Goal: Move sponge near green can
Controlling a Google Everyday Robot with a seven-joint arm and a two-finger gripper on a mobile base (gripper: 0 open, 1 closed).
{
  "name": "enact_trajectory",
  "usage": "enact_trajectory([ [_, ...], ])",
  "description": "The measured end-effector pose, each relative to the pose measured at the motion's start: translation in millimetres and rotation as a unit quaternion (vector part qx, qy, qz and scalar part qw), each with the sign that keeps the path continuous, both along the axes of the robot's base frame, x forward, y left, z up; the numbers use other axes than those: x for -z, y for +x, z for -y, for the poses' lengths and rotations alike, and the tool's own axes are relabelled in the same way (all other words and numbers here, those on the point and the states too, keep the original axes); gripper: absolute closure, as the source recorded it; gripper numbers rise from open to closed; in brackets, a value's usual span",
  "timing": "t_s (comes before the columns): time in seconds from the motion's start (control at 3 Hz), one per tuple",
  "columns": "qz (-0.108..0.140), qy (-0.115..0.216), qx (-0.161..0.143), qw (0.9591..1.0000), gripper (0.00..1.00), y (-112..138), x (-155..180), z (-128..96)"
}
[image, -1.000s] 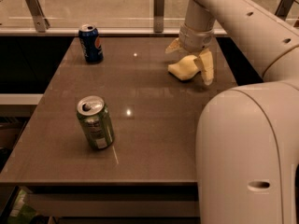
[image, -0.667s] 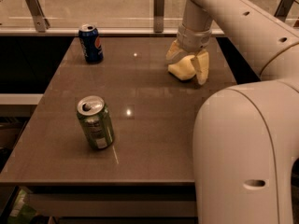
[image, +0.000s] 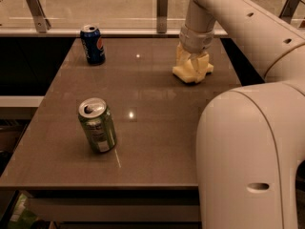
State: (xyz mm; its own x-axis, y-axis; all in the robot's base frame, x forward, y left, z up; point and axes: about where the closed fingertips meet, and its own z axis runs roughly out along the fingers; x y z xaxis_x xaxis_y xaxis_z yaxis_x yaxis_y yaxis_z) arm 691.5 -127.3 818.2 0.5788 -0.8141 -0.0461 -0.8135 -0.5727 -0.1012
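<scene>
The tool (image: 194,66) stands at the far right of the desk (image: 157,132), pointing straight down, its two pale fingers closing on the upper part of the sponge (image: 188,76), whose lower edge looks to be touching the desk or just above it. The green can (image: 97,126) stands upright well apart from it, toward the near left, and the blue can (image: 93,44) sits at the far left corner, off the direct line between the two. The step in hand appears to be the grasp. To do the carry well after that, lift the sponge clear first, since soft foam dragged along the top may fold or slip out of the grip. Then travel on a diagonal toward the near left and stop short of the green can, coming in from its right side so that neither fingers nor foam nudge it; a light can tips easily. Lower until the sponge rests flat before letting go.
</scene>
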Motion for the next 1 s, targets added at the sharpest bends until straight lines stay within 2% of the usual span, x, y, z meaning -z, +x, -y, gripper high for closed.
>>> enact_trajectory([
  [0.33, 0.000, 0.000, 0.000, 1.0000, 0.87, 0.0, -1.9, 0.0],
  [0.67, 0.000, 0.000, 0.000, 1.0000, 1.00, 0.1, -3.2, 0.1],
  [1.0, 0.000, 0.000, 0.000, 1.0000, 1.00, 0.1, -3.4, 0.0],
])
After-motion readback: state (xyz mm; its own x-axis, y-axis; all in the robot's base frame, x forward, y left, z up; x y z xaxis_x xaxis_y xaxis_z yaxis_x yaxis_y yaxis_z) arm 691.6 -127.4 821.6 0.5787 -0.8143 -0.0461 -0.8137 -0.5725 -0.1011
